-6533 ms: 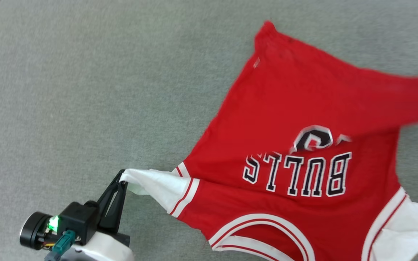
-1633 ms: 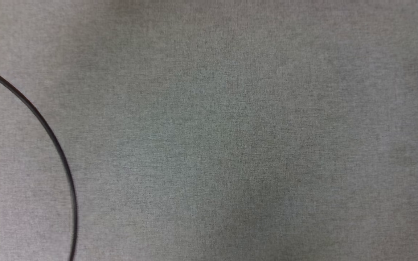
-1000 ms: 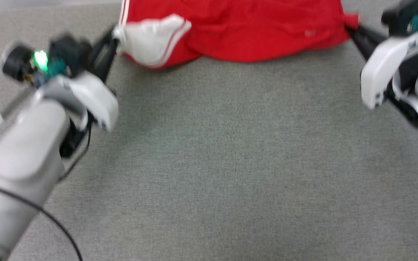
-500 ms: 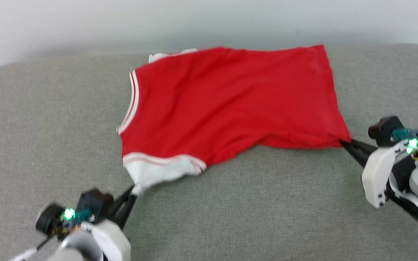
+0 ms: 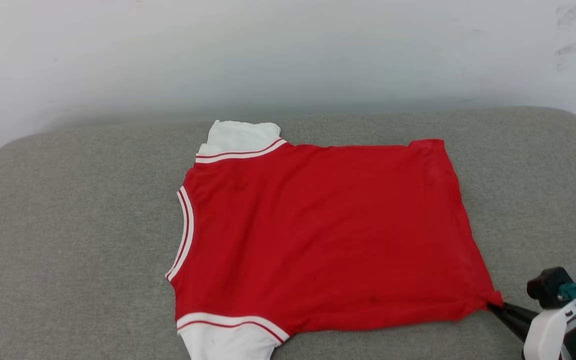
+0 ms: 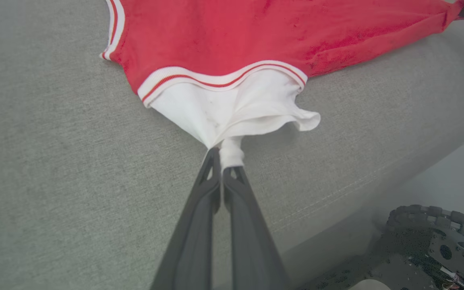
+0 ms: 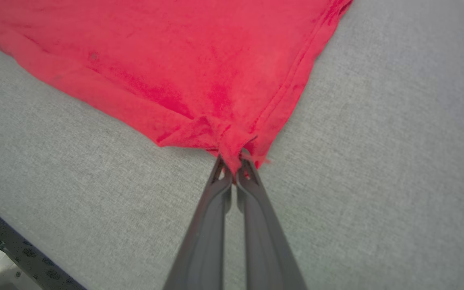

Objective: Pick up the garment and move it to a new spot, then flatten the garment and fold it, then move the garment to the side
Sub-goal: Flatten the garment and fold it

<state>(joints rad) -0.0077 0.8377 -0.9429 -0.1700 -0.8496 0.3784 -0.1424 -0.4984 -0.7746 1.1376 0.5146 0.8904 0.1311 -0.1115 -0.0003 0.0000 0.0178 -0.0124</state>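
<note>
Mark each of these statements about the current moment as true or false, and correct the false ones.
1. The left gripper is shut on the white sleeve of the garment. True.
2. The right gripper is open and apart from the garment. False: it is shut on a red hem corner.
3. Lettering shows on the garment's upper side. False: a plain red side faces up.
4. The garment lies spread on the grey cushion. True.
</note>
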